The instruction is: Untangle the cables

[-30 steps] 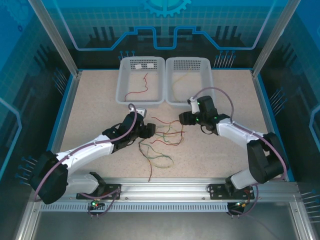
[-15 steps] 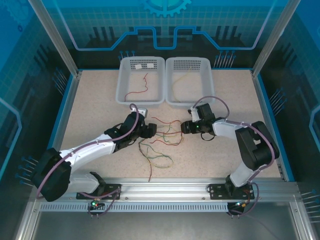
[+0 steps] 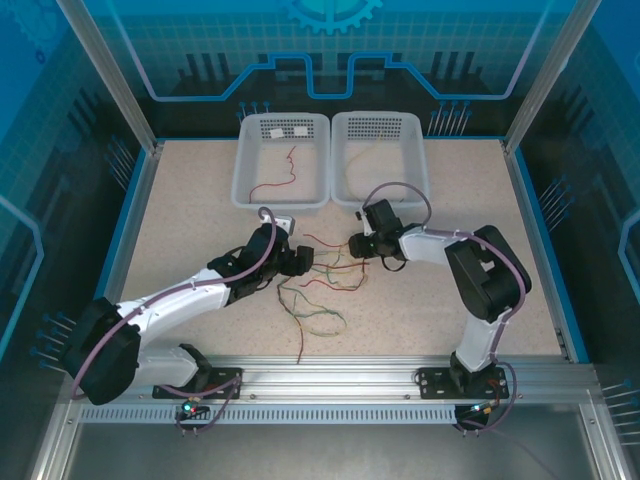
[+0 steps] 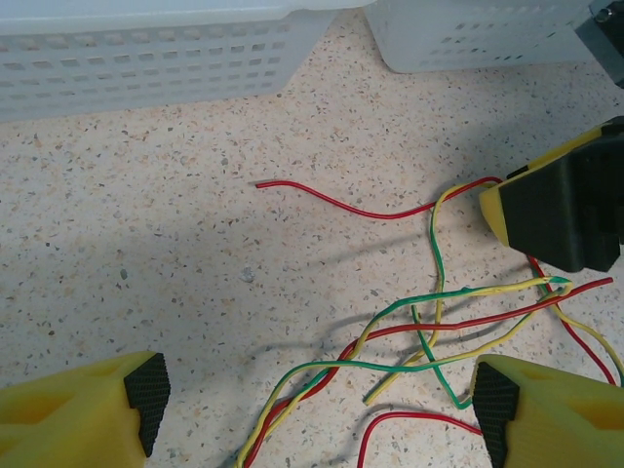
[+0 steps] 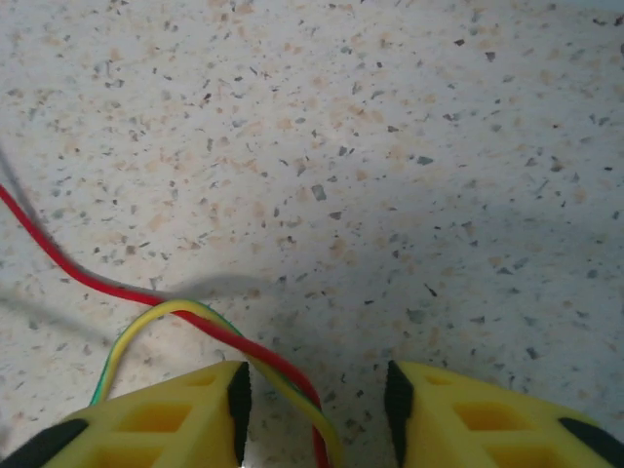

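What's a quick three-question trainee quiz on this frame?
1. True or false: the left basket holds a red cable.
2. Pick one: the tangle lies A) in the right basket, B) on the table between the left gripper and the right gripper, C) at the table's left edge.
3. Fill in: in the right wrist view, a red strand and a ___ one run between the right gripper's fingers.

Key: 1 true; 2 B; 3 yellow.
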Controlling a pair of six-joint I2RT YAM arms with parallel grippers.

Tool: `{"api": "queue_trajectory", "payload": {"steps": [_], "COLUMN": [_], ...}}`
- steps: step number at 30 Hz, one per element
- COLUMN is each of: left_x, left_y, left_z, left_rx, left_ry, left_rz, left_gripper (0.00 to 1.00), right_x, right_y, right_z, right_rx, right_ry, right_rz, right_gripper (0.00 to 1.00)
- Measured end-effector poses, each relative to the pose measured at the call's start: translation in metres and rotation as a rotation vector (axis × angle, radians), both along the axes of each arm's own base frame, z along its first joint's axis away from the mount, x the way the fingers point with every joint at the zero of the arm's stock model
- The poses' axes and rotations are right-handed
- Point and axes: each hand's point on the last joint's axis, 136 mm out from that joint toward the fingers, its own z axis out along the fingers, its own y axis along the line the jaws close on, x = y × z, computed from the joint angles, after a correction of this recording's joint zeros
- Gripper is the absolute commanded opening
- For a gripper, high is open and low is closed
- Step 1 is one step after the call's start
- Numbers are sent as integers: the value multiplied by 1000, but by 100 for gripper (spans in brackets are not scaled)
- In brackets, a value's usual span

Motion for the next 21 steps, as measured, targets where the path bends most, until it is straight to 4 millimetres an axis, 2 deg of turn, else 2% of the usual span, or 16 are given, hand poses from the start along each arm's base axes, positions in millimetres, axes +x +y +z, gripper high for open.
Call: {"api": "queue_trajectory", "payload": {"steps": [2, 9, 12, 16, 21], "left_x": [0, 0, 0, 0, 0], "left_y": [0, 0, 0, 0, 1], "left_z": [0, 2, 2, 2, 5], "left_rx": [5, 7, 7, 8, 3], "left_ry": [-2, -10, -10, -10, -16], "left_rz": [-4, -9, -9, -9, -8], "left_gripper": [83, 84, 85, 85, 85], "right_x": [2, 1, -5, -8, -7], "right_y": [-2, -2, 1, 8, 9], "right_z": [-1, 0, 7, 39, 96], "right_rx": [-34, -85, -91, -85, -66], "right_ry": [-6, -33, -49, -126, -279], "right_rz": [-10, -10, 17, 45, 61], "right_gripper": [25, 8, 4, 0, 0]}}
